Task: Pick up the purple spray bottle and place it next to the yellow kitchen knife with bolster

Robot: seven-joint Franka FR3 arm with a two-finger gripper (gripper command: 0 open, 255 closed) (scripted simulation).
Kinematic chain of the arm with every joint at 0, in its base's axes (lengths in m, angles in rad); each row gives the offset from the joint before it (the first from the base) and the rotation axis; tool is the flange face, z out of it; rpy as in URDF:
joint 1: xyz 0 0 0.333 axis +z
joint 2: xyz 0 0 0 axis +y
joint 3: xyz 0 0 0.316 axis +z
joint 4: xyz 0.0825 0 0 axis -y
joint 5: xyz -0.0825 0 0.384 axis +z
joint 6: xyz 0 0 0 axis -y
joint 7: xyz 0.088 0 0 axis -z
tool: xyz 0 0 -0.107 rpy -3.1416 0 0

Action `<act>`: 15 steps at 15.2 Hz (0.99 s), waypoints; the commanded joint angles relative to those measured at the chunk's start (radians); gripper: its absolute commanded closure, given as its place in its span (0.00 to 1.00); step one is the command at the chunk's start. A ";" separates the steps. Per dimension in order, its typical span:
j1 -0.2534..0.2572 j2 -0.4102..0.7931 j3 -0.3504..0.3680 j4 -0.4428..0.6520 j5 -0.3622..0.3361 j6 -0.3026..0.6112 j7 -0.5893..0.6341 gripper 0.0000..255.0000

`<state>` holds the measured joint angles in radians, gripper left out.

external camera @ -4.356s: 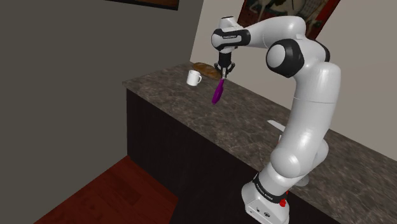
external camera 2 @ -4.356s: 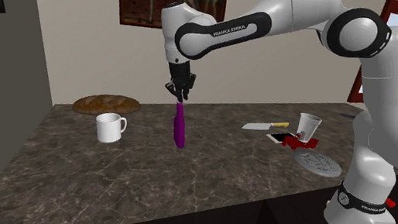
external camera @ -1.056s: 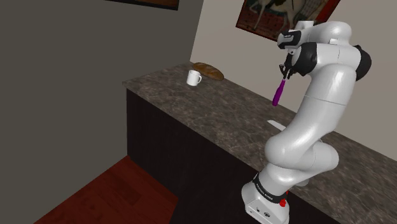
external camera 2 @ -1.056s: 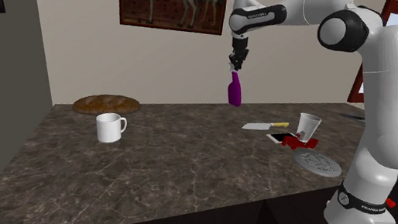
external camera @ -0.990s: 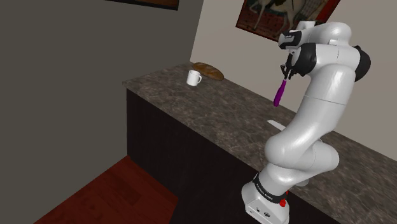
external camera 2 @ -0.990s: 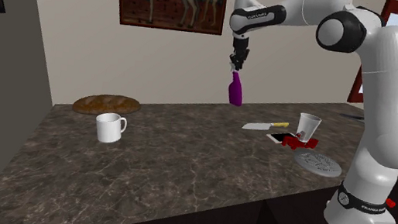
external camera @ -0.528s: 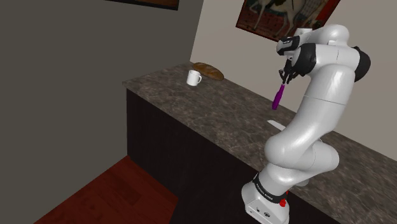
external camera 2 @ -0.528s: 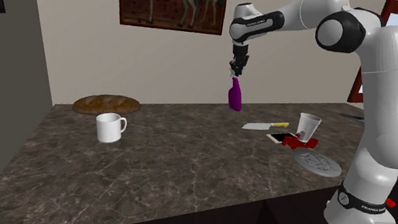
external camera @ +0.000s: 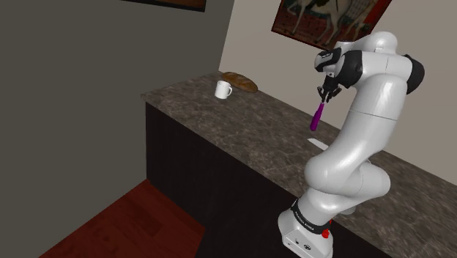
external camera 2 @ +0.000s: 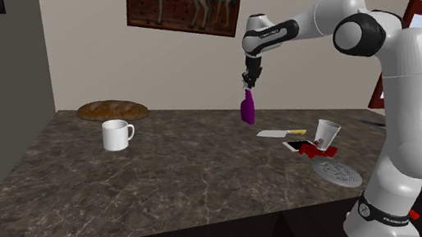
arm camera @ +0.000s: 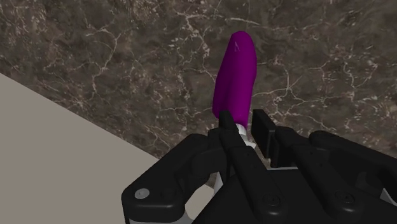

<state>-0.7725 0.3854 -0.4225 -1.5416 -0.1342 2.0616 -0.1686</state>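
above counter (external camera 2: 194,177) near wall, jaws clamped on purple spray bottle (external camera 2: 246,110) neck, bottle hanging clear. advice: descend slow, land base flat just beside yellow-handled knife (external camera 2: 280,134), then release.

White lettering "FRANKA EMIKA" made out on dark base ring (external camera 2: 384,216) of arm (external camera 2: 406,121), lower right of second exterior view. Similar lettering seen on dark wrist link (external camera 2: 266,30), upper middle, too small to be read. Same ring lettering illegible in shoulder view, lower right.
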 commanded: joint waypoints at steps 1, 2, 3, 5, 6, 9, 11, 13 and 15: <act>0.000 0.005 0.001 -0.021 0.000 0.026 0.005 1.00; 0.000 0.008 0.001 -0.031 0.000 0.038 0.008 1.00; 0.000 0.011 0.001 -0.040 0.000 0.050 0.010 1.00; 0.000 0.017 0.002 -0.056 0.000 0.071 0.014 1.00; 0.000 0.017 0.002 -0.056 0.000 0.071 0.014 1.00; 0.000 0.017 0.002 -0.056 0.000 0.071 0.014 1.00; 0.000 0.017 0.002 -0.056 0.000 0.071 0.014 1.00; 0.000 0.017 0.002 -0.056 0.000 0.071 0.014 0.00; 0.000 0.017 0.002 -0.056 0.000 0.071 0.014 0.00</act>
<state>-0.7724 0.4022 -0.4202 -1.5974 -0.1341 2.1325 -0.1547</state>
